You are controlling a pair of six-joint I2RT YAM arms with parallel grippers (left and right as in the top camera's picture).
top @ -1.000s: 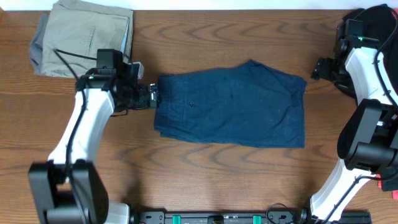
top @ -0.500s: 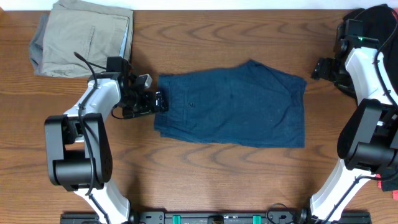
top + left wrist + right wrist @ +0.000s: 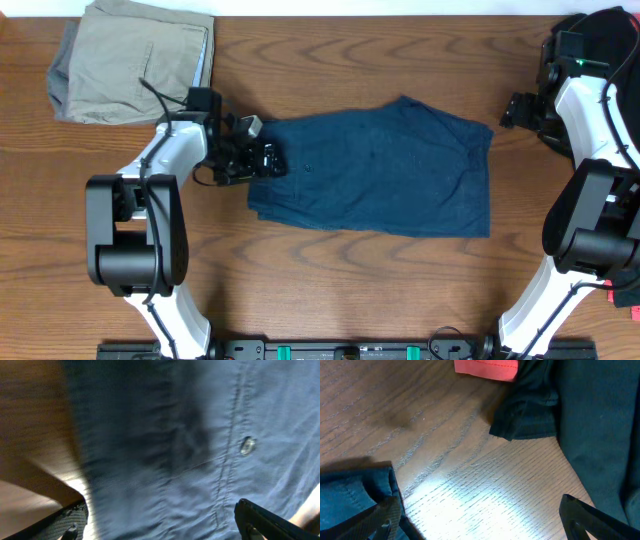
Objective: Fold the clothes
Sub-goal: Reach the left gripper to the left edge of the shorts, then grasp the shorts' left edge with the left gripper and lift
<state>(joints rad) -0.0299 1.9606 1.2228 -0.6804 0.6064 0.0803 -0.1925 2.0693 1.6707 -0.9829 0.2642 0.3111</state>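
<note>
Khaki shorts [image 3: 130, 60] sit folded at far left; I count those done. My left gripper [image 3: 266, 160], jaws spread, hovers over the navy shorts [image 3: 380, 170], which lie flat mid-table, folded in half lengthwise. My right gripper [image 3: 510, 108] hangs open beside the black garments [image 3: 600, 30], not yet folded.

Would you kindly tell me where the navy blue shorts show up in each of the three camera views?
Overhead: the navy blue shorts lie flat mid-table.
Left wrist: they fill most of the frame, with the button right of centre.
Right wrist: only one corner shows, bottom left.
Shared landmark: the wooden table, beside the fabric in all three.
</note>
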